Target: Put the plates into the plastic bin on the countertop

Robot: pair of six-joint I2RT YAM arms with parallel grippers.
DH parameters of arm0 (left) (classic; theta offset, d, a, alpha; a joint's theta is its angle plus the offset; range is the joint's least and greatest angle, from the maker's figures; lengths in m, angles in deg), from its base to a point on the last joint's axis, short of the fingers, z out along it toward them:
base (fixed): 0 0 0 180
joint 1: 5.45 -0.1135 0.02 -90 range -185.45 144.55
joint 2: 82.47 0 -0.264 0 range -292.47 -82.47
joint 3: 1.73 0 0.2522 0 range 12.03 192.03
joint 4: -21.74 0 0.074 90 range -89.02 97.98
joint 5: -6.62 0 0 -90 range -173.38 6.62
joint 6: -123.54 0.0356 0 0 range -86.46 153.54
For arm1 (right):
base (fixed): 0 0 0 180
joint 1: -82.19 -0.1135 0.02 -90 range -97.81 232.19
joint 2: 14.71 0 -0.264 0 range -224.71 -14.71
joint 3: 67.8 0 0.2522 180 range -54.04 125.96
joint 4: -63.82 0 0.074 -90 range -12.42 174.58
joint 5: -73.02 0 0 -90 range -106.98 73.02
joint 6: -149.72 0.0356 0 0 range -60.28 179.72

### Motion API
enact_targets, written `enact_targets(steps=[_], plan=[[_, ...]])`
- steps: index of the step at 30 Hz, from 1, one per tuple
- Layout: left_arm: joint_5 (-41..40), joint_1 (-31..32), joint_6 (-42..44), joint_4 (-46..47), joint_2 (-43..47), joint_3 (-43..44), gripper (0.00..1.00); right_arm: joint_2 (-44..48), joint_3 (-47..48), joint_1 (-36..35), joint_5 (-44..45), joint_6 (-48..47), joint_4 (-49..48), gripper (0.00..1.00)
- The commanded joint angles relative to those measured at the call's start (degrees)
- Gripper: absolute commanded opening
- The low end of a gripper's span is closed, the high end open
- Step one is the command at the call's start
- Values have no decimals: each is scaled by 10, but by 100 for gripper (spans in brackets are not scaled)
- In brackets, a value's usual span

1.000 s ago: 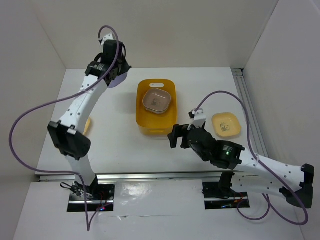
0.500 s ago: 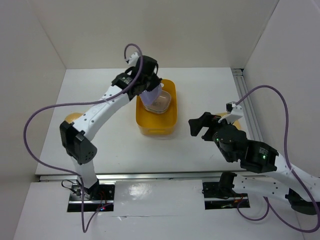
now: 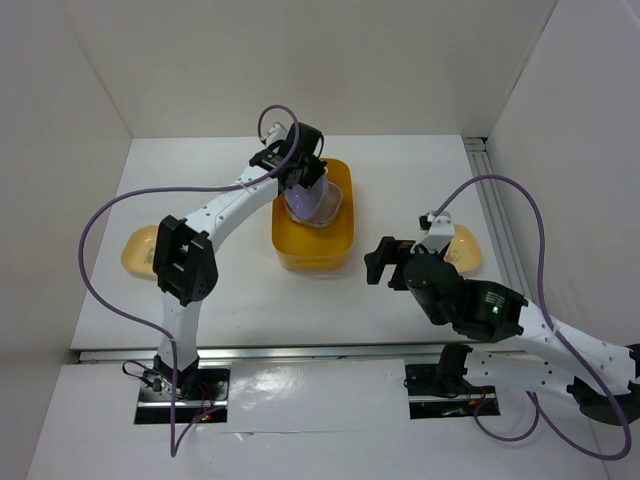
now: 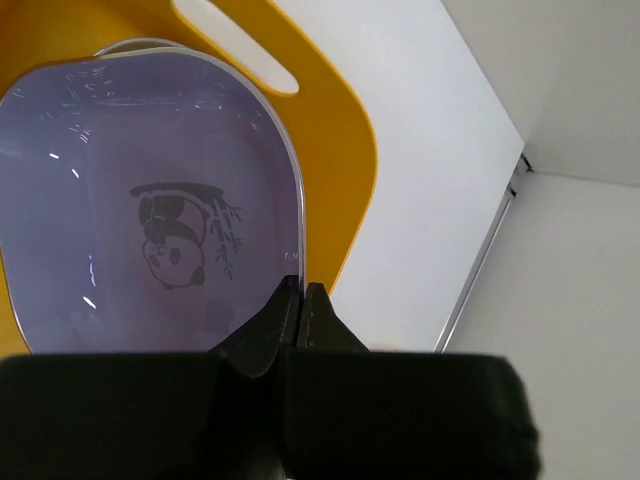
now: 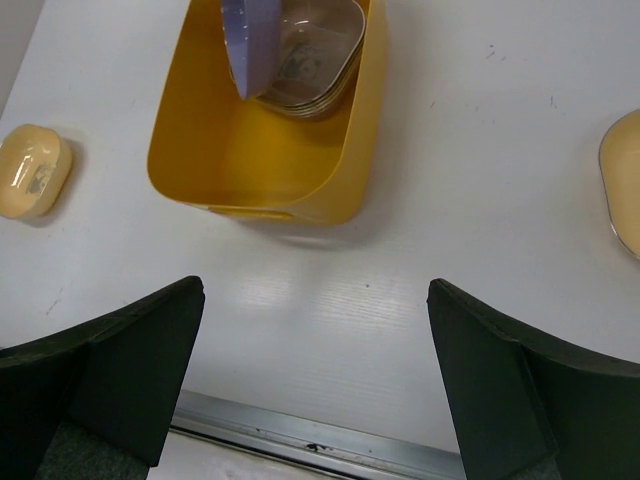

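My left gripper [image 3: 303, 178] is shut on the rim of a lavender plate [image 3: 313, 201] and holds it tilted inside the far half of the yellow-orange plastic bin [image 3: 290, 243]. In the left wrist view the jaws [image 4: 302, 292] pinch the edge of the lavender plate [image 4: 150, 220], which has a panda print, above the bin [image 4: 335, 140]. A stack of plates [image 5: 312, 62] lies in the bin [image 5: 265, 150] under the lavender plate [image 5: 248, 40]. My right gripper [image 3: 383, 260] is open and empty, right of the bin, above the white countertop [image 3: 240, 290].
A cream-yellow plate [image 3: 140, 250] lies on the countertop left of the bin, also in the right wrist view [image 5: 32, 170]. Another yellow plate [image 3: 466, 245] lies at the right, partly hidden by the right arm. A metal rail [image 3: 497, 205] runs along the right wall.
My left arm has carried the lavender plate from the back left to over the bin and lowered it in. My right gripper swung right, then back towards the bin.
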Motion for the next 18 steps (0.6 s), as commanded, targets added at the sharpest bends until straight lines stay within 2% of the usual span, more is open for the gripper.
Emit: enact_targets(steps=[1,5,6,9,10,13,14,15,18], plan=[[26,-6,-21,56,-23,11,0,-2,-1,-2,-2,-26,-30,100],[37,-6,-19,77,-34,11,0,-7,-1,-2,-8,-33,-36,100],[43,-6,-18,77,-40,11,17,-7,-6,-2,-14,-40,-36,100],[43,-6,-18,77,-32,9,49,-7,-6,-2,-14,-40,-41,100],[43,-6,-18,77,-27,9,65,-7,-6,-2,-14,-40,-41,100],[43,0,-8,77,6,-4,86,-7,-6,-2,11,-34,-34,100],[34,0,3,77,18,-10,96,-19,-6,-2,19,-29,-34,100],[28,9,10,77,31,-10,100,-28,-6,3,28,-21,-24,100],[1,33,63,68,91,-16,100,-90,-1,50,49,-1,8,100]])
